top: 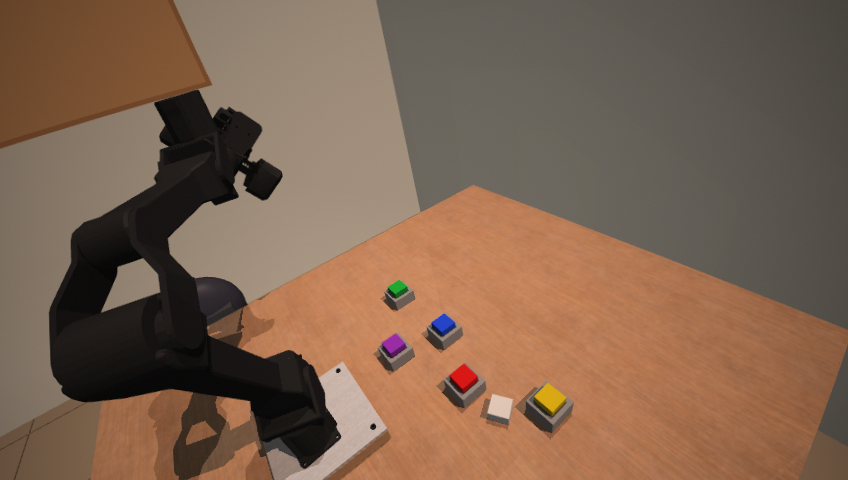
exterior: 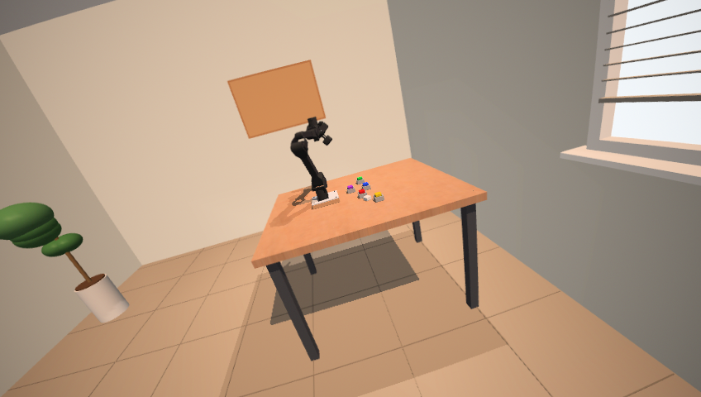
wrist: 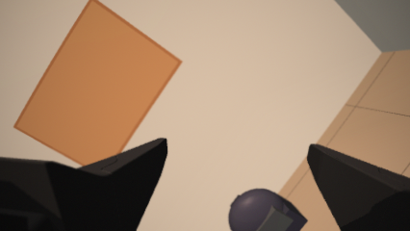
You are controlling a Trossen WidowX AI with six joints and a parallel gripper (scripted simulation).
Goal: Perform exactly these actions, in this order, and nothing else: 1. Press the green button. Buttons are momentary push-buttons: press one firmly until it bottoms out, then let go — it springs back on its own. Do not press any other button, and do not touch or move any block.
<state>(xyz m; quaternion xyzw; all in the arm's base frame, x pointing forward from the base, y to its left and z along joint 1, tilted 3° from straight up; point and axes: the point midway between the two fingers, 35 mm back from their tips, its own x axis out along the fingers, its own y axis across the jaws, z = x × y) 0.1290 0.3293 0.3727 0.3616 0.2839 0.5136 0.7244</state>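
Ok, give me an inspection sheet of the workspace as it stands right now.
Surface: wooden table, with the arm's metal base plate near one edge.
Job's things: green button, unpressed and farthest back of the cluster.
Clutter: blue button, purple button, red button, yellow button; a white block between red and yellow.
Grippers: gripper open, empty, raised high and aimed at the wall, away from the buttons.
Cables: nothing seen.
Surroundings: brown wall board, window with blinds, potted plant, tiled floor.
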